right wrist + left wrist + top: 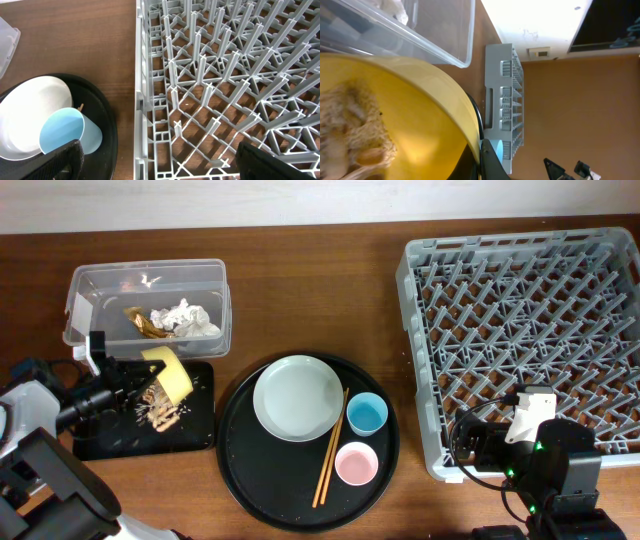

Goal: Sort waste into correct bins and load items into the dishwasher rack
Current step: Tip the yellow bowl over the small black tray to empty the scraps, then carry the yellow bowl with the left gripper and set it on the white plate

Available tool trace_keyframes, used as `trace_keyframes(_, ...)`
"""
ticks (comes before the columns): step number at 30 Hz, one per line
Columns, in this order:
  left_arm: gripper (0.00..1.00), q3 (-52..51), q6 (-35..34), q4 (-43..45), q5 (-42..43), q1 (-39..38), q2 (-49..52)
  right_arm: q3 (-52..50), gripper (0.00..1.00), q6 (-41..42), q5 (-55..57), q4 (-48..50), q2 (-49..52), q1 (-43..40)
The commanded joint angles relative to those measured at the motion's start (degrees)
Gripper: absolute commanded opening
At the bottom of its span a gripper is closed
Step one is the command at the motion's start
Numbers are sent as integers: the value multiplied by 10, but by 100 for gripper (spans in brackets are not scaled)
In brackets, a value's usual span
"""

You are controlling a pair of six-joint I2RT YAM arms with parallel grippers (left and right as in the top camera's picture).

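Overhead, I see a brown wooden surface [300, 290] running up to a pale wall [300, 200] along the far edge. At the far left stands the clear tub [95, 285], with crumpled tissues [185, 315] and the gold wrapper [142, 323] inside. Just in front of it lies the black rectangular tray [195, 430]. My left fingers [138, 377] clamp the rim of the yellow bowl [170, 373], which is tipped on its side above that tray. Tan food scraps [160, 412] hang from the bowl's mouth and lie on the tray below.

In the middle sits the round black tray [235, 470]. It carries the plate [298, 395], the blue cup [367, 415], the pink cup [356, 463] and the chopsticks [331, 447], which lie side by side between plate and cups. The grey rack [520, 330] fills the right side, with wood showing through its lattice.

My right fingers [60, 160] are spread wide and hold nothing, hanging over the rack's corner nearest the round tray. The left wrist view shows a white wall with a small plate [539, 51] mounted on it.
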Motion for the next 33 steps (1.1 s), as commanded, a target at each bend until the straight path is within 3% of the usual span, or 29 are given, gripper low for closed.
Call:
trace_keyframes(1, 0, -2, 52, 1, -24, 4, 5, 10, 98, 1, -1, 1, -2, 3)
trace_keyframes(2, 0, -2, 13, 1, -51, 4, 5, 10, 98, 1, -1, 1, -2, 3)
trace_keyframes(3, 0, -2, 89, -23, 27, 4, 5, 10, 98, 1, -1, 1, -2, 3)
trace_keyframes(4, 0, -2, 110, -23, 46, 4, 5, 10, 98, 1, -1, 1, -2, 3)
trace_keyframes(6, 0, -2, 59, -11, 36, 11, 5, 10, 98, 1, -1, 1, -2, 3)
trace_keyframes(7, 0, -2, 103, -30, 74, 10, 5, 10, 98, 1, -1, 1, -2, 3)
trace_keyframes(9, 0, -2, 83, -17, 59, 13, 6, 10, 98, 1, -1, 1, -2, 3)
trace_keyframes(11, 0, -2, 168, -61, 129, 13, 5, 10, 98, 1, -1, 0, -2, 3)
trace_keyframes(13, 0, -2, 99, -46, 85, 14, 8, 10, 99, 1, -1, -1, -2, 3)
trace_keyframes(15, 0, -2, 167, -61, 107, 13, 5, 10, 98, 1, -1, -3, -2, 3)
trace_keyframes(16, 0, -2, 125, -53, 94, 17, 7, 10, 98, 1, -1, -3, -2, 3)
trace_keyframes(18, 0, -2, 217, -104, 163, 14, 3, 10, 98, 1, -1, -3, -2, 3)
trace_keyframes(20, 0, -2, 184, -81, 144, 17, 7, 10, 98, 1, -1, -3, -2, 3)
trace_keyframes(22, 0, -2, 218, -105, 158, 16, 2, 10, 98, 1, -1, -3, -2, 3)
trace_keyframes(24, 0, -2, 196, -93, 131, 21, 5, 10, 98, 1, -1, -3, -2, 3)
trace_keyframes(26, 0, -2, 254, -135, 165, 20, 1, 10, 98, 1, -1, -3, -2, 3)
trace_keyframes(28, 0, -2, 248, -111, 144, 23, 3, 10, 98, 1, -1, -3, -2, 3)
trace_keyframes(31, 0, -2, 291, -140, 144, 16, -2, 10, 98, 1, -1, -3, -2, 3)
trace_keyframes(33, 0, -2, 216, -115, 101, 17, 0, 10, 98, 1, -1, -3, -2, 3)
